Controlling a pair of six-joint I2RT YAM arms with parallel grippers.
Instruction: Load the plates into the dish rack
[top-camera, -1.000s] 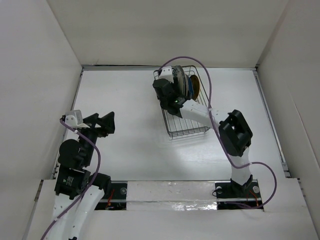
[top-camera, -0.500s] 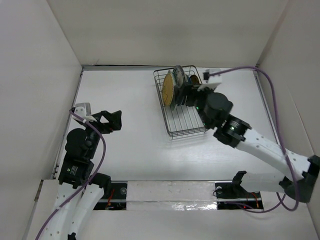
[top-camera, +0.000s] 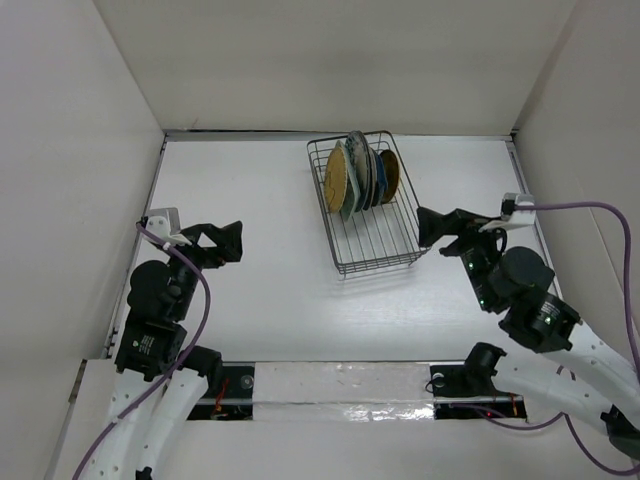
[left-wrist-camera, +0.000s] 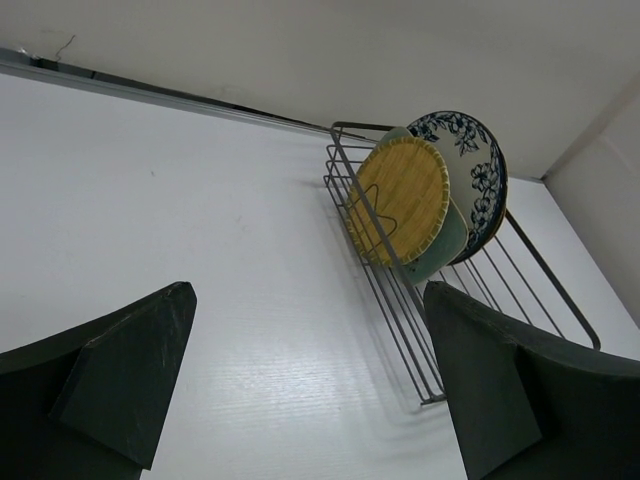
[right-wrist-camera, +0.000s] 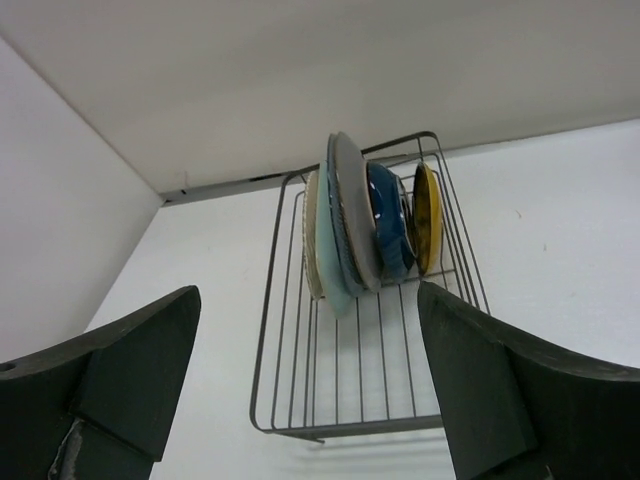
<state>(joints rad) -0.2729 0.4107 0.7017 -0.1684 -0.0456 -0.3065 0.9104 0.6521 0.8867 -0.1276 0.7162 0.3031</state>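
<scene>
White table (top-camera: 260, 200): plates (top-camera: 358, 178) all in dish rack (top-camera: 378, 250), upper centre; L gripper (top-camera: 222, 240), R gripper (top-camera: 440, 222) wide open, empty; looks done.

We cannot count plates (top-camera: 360, 177): overlapping, edge-on in dish rack (top-camera: 378, 266). Left fingers (left-wrist-camera: 120, 380), right fingers (right-wrist-camera: 130, 370) cropped by bottom edge. Right arm (top-camera: 540, 320) runs off frame.

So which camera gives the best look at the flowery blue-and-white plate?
The left wrist view: the blue-and-white plate faces it, so its flower pattern shows above the yellow plate. The top and right wrist views catch the racked plates edge-on, so its pattern is hidden there.
</scene>
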